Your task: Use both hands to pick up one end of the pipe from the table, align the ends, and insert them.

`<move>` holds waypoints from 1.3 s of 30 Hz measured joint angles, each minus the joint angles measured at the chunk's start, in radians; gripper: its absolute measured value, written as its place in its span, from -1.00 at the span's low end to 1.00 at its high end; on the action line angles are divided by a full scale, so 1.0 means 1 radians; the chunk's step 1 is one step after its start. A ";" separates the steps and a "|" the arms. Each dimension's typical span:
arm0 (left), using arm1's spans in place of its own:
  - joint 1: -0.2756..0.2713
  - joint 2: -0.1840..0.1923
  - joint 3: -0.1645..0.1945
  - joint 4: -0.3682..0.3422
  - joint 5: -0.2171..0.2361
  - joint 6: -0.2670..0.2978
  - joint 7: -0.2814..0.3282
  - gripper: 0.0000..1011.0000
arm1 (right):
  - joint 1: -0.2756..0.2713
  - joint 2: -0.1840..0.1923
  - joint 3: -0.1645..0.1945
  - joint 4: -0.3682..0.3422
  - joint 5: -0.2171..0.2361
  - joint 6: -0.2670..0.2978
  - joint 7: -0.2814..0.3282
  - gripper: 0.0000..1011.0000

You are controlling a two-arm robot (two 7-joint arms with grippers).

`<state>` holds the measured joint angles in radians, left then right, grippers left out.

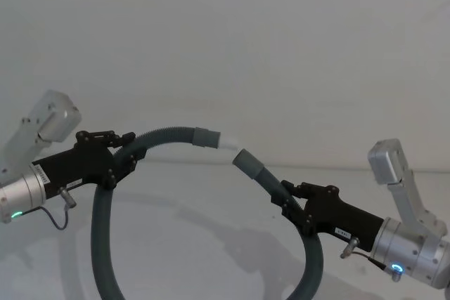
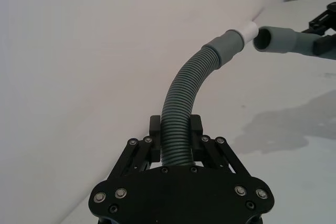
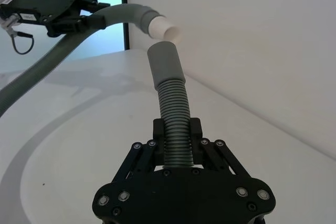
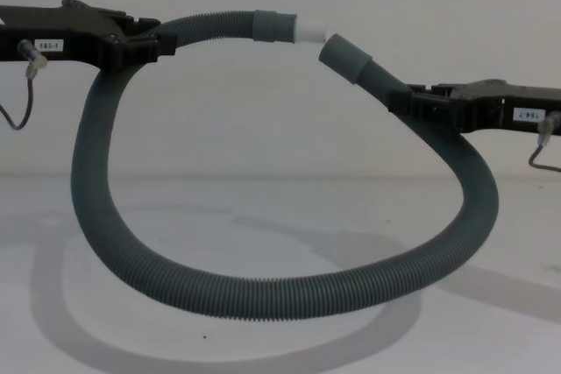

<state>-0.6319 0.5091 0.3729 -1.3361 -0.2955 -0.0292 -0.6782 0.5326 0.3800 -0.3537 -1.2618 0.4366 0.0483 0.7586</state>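
Left gripper (image 1: 126, 151) and right gripper (image 1: 287, 199) clench the pipe (image 4: 263, 295); between them, spigot tip (image 1: 228, 142) sits just beside hollow cuff (image 1: 247, 161).

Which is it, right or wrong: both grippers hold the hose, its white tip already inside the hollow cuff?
Wrong: the white tip sits just outside the hollow cuff, per the left wrist view. Left gripper and right gripper do hold the hose.

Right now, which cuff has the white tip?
The cuff on the left end effector's side: a short white spigot protrudes. The other cuff, on the right end effector's side, is plain and hollow.
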 joint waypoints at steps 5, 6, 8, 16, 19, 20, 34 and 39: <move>0.017 0.017 0.000 -0.034 -0.006 0.014 0.001 -0.43 | 0.000 0.005 0.000 -0.008 0.005 0.005 -0.008 -0.50; 0.019 0.019 0.000 -0.039 -0.007 0.016 0.002 -0.43 | 0.000 0.006 0.000 -0.009 0.005 0.006 -0.009 -0.50; 0.027 0.026 0.000 -0.053 -0.009 0.023 0.005 -0.43 | 0.000 0.008 -0.001 -0.011 0.007 0.009 -0.011 -0.50; 0.044 0.045 -0.001 -0.085 -0.016 0.037 0.014 -0.43 | 0.003 0.015 -0.003 -0.012 0.011 0.012 -0.017 -0.50; 0.046 0.051 -0.001 -0.092 -0.019 0.041 0.016 -0.43 | 0.004 0.018 -0.005 -0.013 0.013 0.012 -0.018 -0.50; 0.046 0.052 -0.001 -0.093 -0.019 0.042 0.016 -0.43 | 0.004 0.019 -0.005 -0.013 0.013 0.012 -0.018 -0.50; 0.027 0.063 0.015 -0.087 -0.021 0.046 0.014 -0.43 | 0.009 0.037 -0.016 -0.014 0.022 -0.004 -0.004 -0.50; 0.020 0.066 0.021 -0.084 -0.021 0.046 0.014 -0.43 | 0.009 0.047 -0.022 -0.017 0.023 -0.015 0.005 -0.50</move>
<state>-0.6119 0.5755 0.3939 -1.4197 -0.3161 0.0168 -0.6641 0.5412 0.4271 -0.3762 -1.2785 0.4600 0.0333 0.7640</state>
